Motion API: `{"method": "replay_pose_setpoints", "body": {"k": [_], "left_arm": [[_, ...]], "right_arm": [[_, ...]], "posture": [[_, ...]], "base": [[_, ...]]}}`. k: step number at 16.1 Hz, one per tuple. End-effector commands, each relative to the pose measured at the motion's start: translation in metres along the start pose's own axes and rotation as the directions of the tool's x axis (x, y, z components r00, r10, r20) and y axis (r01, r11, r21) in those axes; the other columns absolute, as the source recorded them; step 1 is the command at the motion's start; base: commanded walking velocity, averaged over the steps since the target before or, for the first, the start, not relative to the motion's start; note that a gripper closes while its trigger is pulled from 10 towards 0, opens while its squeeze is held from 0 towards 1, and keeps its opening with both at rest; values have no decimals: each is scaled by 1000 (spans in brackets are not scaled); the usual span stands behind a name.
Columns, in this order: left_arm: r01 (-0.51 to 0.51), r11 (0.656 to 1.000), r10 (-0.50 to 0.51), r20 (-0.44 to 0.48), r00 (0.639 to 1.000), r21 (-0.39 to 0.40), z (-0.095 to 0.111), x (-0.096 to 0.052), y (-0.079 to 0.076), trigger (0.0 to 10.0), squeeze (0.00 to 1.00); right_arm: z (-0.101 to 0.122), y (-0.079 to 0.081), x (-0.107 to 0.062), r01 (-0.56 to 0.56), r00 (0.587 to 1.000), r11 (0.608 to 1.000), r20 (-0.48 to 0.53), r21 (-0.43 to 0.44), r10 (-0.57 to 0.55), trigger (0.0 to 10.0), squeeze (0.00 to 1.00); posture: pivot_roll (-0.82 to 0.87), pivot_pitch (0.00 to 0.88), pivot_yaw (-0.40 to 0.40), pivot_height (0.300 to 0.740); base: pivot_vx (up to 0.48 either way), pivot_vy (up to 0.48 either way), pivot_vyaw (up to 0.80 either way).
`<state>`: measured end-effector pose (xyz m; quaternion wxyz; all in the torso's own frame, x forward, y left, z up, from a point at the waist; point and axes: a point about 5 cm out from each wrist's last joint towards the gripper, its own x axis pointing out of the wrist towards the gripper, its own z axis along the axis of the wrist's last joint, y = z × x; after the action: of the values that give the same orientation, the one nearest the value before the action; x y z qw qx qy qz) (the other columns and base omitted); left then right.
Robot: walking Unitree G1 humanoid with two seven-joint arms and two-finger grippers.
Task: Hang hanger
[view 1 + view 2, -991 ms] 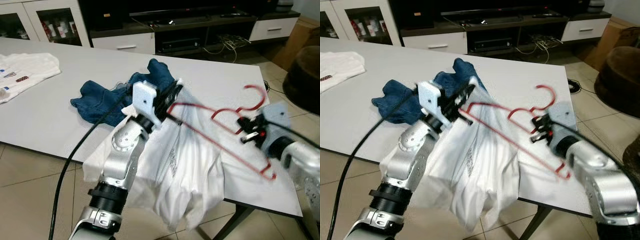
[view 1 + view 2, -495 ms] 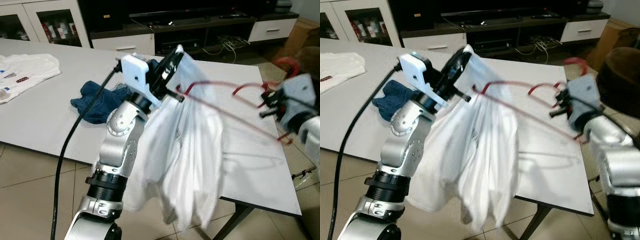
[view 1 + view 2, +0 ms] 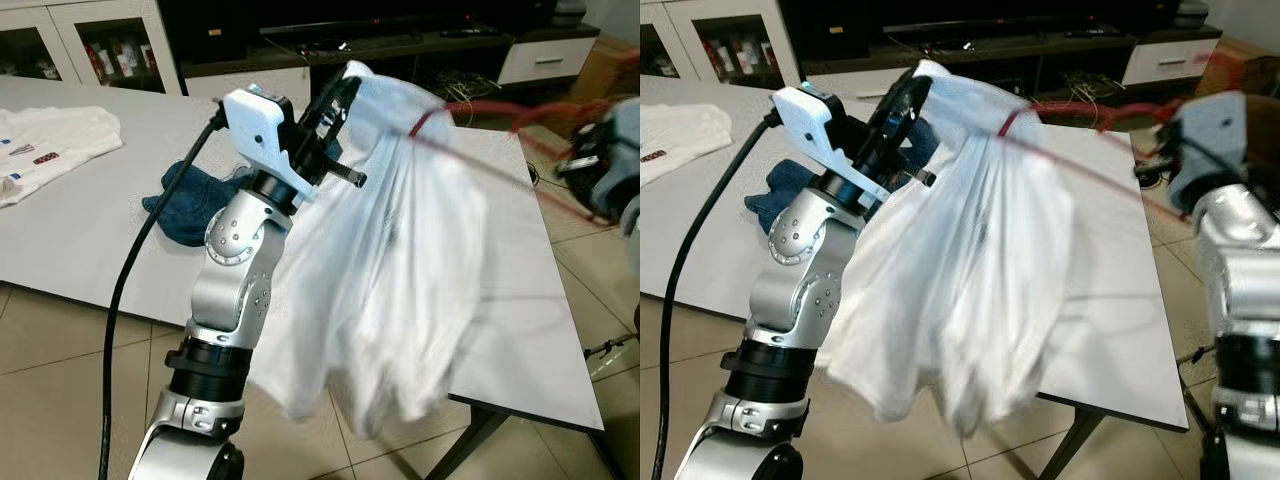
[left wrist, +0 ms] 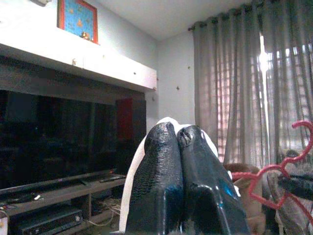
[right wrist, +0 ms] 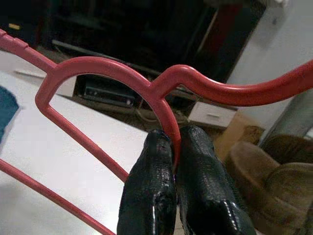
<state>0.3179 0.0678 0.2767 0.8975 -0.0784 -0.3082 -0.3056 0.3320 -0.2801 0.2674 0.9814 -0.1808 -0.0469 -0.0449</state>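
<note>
A white shirt (image 3: 390, 260) hangs in the air over the table's near edge. My left gripper (image 3: 345, 85) is raised and shut on the shirt's top; in the left wrist view its fingertips (image 4: 166, 142) are pressed together with white cloth (image 4: 133, 171) behind them. The red hanger (image 3: 490, 170) slants from the shirt's top out to the right, one end hidden inside the cloth. My right gripper (image 5: 173, 142) is shut on the hanger (image 5: 112, 68) at its neck below the hook, held high at the far right (image 3: 1185, 150), blurred.
Blue jeans (image 3: 190, 195) lie crumpled on the white table (image 3: 80, 230) behind my left arm. Another white printed shirt (image 3: 50, 140) lies at the far left. A dark TV cabinet (image 3: 400, 60) stands behind the table, a brown armchair (image 5: 264, 161) to the right.
Both arms have risen. The white shirt has come up off the table and now hangs free. The hanger has swung up and to the right with my right gripper.
</note>
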Motion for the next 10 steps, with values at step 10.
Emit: {"method": "replay_pose_setpoints", "body": {"k": [10], "left_arm": [[56, 996, -18, -457, 890, 69, -100, -89, -6, 0, 0]], "right_arm": [[-68, 68, -42, -403, 888, 914, -223, 46, 402, 10000, 0]], "posture": [[-13, 39, 22, 740]], "base": [[0, 0, 0]]}}
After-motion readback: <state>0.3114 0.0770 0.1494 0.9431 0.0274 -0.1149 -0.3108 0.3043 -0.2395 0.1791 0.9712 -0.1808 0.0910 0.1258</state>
